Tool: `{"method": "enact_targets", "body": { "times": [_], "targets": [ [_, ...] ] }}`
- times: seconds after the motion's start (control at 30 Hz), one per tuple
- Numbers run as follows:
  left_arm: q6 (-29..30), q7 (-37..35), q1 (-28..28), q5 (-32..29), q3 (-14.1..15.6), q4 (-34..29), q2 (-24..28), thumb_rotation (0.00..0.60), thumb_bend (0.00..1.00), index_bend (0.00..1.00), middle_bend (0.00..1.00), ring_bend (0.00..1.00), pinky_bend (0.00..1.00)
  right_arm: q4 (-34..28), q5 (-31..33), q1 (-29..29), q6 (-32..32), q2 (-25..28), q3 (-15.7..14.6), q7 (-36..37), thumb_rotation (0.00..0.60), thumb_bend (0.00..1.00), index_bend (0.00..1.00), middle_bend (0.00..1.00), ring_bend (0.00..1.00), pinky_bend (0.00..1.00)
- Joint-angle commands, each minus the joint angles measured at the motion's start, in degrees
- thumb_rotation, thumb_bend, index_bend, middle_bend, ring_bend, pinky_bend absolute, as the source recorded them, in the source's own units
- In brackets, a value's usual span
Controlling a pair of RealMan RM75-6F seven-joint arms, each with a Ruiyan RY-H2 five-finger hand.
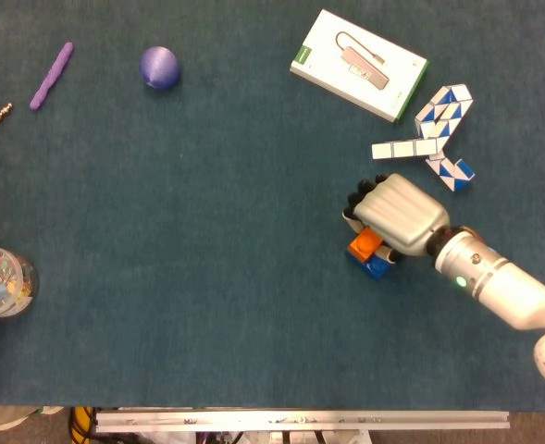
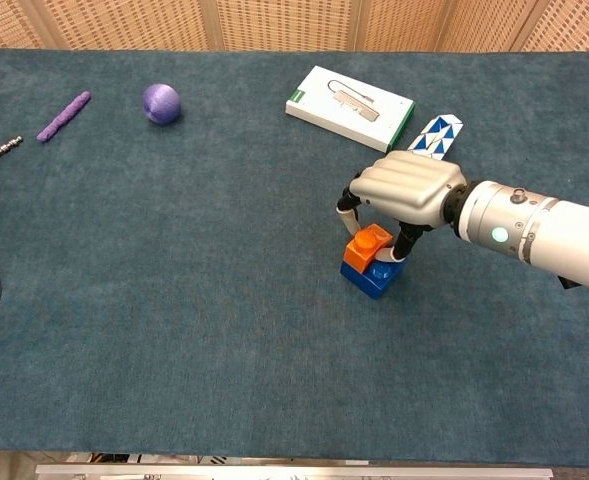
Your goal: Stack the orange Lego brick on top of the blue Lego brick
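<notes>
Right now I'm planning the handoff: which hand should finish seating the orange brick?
The right hand: it is already over the orange brick sitting on the blue brick. The left hand is in neither view.

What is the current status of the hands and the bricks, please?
Right robot hand over the stack, fingers around orange brick. Orange brick sits on blue brick, slightly askew. Left robot hand not in view. Nothing blocking.

The orange Lego brick (image 2: pixel 366 246) sits on top of the blue Lego brick (image 2: pixel 371 274), studs up (set toward its left end, slightly skewed). The blue brick lies flat on the table, right of centre.
</notes>
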Motion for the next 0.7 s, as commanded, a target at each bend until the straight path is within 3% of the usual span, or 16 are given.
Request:
{"method": "enact_targets", "body": {
  "times": [0.03, 0.2, 0.43, 0.7],
  "targets": [
    [-0.06, 0.07, -0.05, 0.08, 0.01, -0.11, 0.04, 0.6, 0.17, 0.06, 0.09, 0.04, 0.06, -0.42, -1.06, -0.2, 0.03, 0.82, 0.51, 1.54, 0.6, 0.18, 0.39, 0.41, 0.28, 0.34],
    [-0.27, 0.35, -0.2, 0.06, -0.04, -0.24, -0.01, 0.6, 0.17, 0.06, 0.09, 0.04, 0.06, -0.94, -2.08, -0.4, 0.3, 1.94, 0.98, 2.85, 0.6, 0.13, 0.26, 0.38, 0.29, 0.34],
    [-0.21, 0.42, -0.28, 0.12, -0.13, -0.43, 0.06, 0.6, 0.17, 0.06, 0.09, 0.04, 0.06, -1.48, -2.54, -0.98, 1.43, 3.63, 1.73, 4.08, 0.6, 0.11, 0.25, 0.37, 0.28, 0.33],
    [-0.19, -0.18, -0.4, -0.61, -0.69, 0.03, 0.08, 0.6, 0.17, 0.06, 0.09, 0.04, 0.06, -3.05, -3.57, -5.43, 7.56, 10.22, 1.9, 7.13, 0.6, 0.12, 0.25, 0.37, 0.28, 0.33]
  ]
}}
